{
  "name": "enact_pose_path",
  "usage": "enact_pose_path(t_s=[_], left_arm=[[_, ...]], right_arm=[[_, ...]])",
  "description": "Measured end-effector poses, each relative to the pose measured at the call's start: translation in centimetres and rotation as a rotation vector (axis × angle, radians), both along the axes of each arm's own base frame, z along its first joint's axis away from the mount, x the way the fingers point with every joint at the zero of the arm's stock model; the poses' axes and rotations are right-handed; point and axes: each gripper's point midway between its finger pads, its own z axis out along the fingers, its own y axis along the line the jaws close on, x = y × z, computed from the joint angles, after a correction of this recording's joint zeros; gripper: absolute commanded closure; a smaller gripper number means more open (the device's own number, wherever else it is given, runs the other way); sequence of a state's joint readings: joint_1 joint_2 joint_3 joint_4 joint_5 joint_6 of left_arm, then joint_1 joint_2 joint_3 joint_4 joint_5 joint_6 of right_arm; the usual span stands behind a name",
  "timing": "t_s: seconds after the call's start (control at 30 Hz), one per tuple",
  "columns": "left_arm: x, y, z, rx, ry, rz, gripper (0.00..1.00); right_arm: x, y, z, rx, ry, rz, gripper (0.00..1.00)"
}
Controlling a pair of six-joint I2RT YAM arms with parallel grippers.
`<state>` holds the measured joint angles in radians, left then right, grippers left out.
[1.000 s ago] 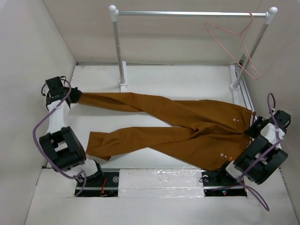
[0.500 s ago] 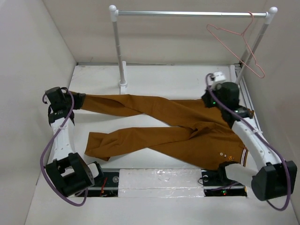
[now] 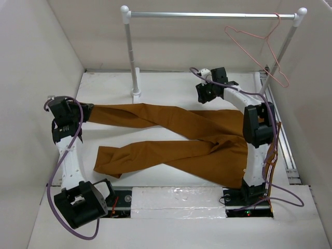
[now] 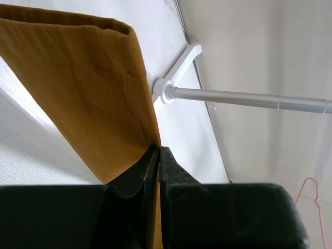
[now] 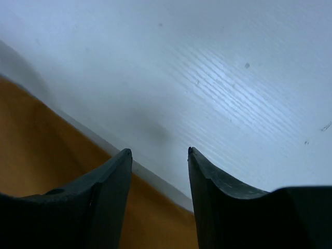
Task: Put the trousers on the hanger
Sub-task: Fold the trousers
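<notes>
The rust-brown trousers [image 3: 197, 140] lie on the white table with the end of the far leg held up, legs pointing left and waist at the right, partly under my right arm. My left gripper [image 3: 85, 110] is shut on the side edge of the far leg, near the hem; in the left wrist view the jaws [image 4: 158, 148] pinch the cloth [image 4: 88, 78]. My right gripper [image 3: 203, 96] is open and empty, low over the table at the far edge of the trousers; in the right wrist view its fingertips [image 5: 160, 151] straddle the cloth edge [image 5: 31, 155]. The pink wire hanger [image 3: 259, 39] hangs on the rail at the far right.
A silver rail [image 3: 207, 15] on white posts [image 3: 130, 52] spans the back of the table; its bases stand just behind the trousers. White walls close in on the left, the right and the back. The rail [image 4: 249, 98] and a bit of the hanger [image 4: 311, 192] show in the left wrist view.
My right arm has swung from the waist at the right edge to the far middle of the table. The left gripper stays shut on the leg's side edge. The hanger sways slightly.
</notes>
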<state>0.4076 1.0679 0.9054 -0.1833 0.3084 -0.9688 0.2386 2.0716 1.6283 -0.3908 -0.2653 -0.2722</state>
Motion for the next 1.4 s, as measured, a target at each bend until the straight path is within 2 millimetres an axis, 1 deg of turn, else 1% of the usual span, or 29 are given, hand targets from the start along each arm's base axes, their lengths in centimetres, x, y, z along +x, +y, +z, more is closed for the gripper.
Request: enact_pose_path(t_s=[0.03,0.1,0.23,0.3,0.4,0.47,0.5,0.53,0.57,0.67,0.7,0.77,0.83,0.87,0.93,1.0,1.03,1.1,1.13,1.17,1.2,1.23,1.27,1.33,1.4], left_arm=[[-0.1,0.0,0.0,0.012,0.001,-0.003,1.00],[-0.1,0.2,0.0,0.030,0.006,-0.005,1.00],[0.0,0.4,0.6,0.059,-0.006,-0.009,1.00],[0.1,0.5,1.1,0.067,-0.015,-0.010,1.00],[0.2,0.5,1.6,0.078,-0.024,-0.013,1.00],[0.3,0.6,1.7,0.083,-0.029,-0.013,1.00],[0.4,0.7,1.7,0.084,-0.029,-0.012,1.00],[0.5,0.8,1.7,0.084,-0.029,-0.013,1.00],[0.7,0.9,1.6,0.082,-0.028,-0.012,1.00],[1.3,1.0,1.1,0.073,-0.024,-0.023,1.00],[1.5,1.0,1.0,0.069,-0.021,-0.027,1.00],[1.8,1.0,0.9,0.058,-0.020,-0.038,1.00],[2.0,1.2,1.6,0.054,-0.036,-0.045,1.00],[2.1,1.3,2.1,0.056,-0.047,-0.047,1.00],[2.4,1.5,4.2,0.080,-0.092,-0.051,1.00],[2.6,1.7,6.0,0.112,-0.133,-0.051,1.00],[2.6,1.8,6.6,0.132,-0.151,-0.047,1.00],[2.1,2.0,7.1,0.162,-0.165,-0.032,1.00],[1.9,2.1,7.0,0.176,-0.169,-0.022,1.00],[1.6,2.3,6.5,0.188,-0.163,-0.008,1.00],[1.3,2.6,5.6,0.197,-0.150,0.012,1.00],[1.0,2.8,4.4,0.199,-0.128,0.029,1.00],[0.8,3.0,2.9,0.196,-0.099,0.042,1.00],[0.4,3.4,-0.6,0.179,-0.023,0.060,1.00],[0.0,3.8,-4.2,0.162,0.067,0.075,1.00]], right_arm=[[0.2,-0.2,-0.3,-0.006,0.010,0.009,0.40],[-0.5,-0.6,-1.0,-0.006,0.047,0.024,0.36],[-2.3,-0.5,-2.2,0.006,0.124,0.086,0.37],[-3.2,-0.1,-3.3,0.018,0.171,0.122,0.37],[-4.4,0.5,-5.0,0.045,0.230,0.174,0.41],[-4.5,0.6,-4.8,0.067,0.231,0.191,0.54],[-4.8,0.6,-4.9,0.075,0.240,0.196,0.64],[-5.1,0.5,-5.1,0.082,0.252,0.201,0.91],[-5.4,0.6,-5.1,0.095,0.261,0.211,1.00],[-5.5,0.5,-4.8,0.143,0.274,0.213,1.00],[-5.4,0.8,-4.4,0.182,0.275,0.210,1.00],[-4.9,0.2,-3.9,0.198,0.259,0.182,1.00],[-4.4,-0.4,-2.4,0.214,0.213,0.139,1.00],[-4.2,-0.9,-1.0,0.214,0.172,0.111,1.00],[-3.6,-2.0,3.2,0.221,0.054,0.059,1.00],[-3.3,-3.2,8.6,0.230,-0.103,0.012,1.00],[-3.2,-3.8,11.4,0.235,-0.181,-0.006,1.00],[-3.0,-4.6,16.0,0.252,-0.325,-0.034,1.00],[-2.9,-4.9,17.7,0.262,-0.376,-0.043,1.00],[-2.7,-5.1,18.2,0.266,-0.392,-0.048,1.00],[-2.3,-5.0,18.4,0.271,-0.391,-0.048,1.00],[-1.6,-4.9,18.4,0.270,-0.393,-0.049,1.00],[-0.6,-4.6,17.4,0.269,-0.373,-0.050,1.00],[1.1,-4.3,13.8,0.255,-0.297,-0.066,1.00],[2.0,-4.5,8.8,0.222,-0.189,-0.102,1.00]])
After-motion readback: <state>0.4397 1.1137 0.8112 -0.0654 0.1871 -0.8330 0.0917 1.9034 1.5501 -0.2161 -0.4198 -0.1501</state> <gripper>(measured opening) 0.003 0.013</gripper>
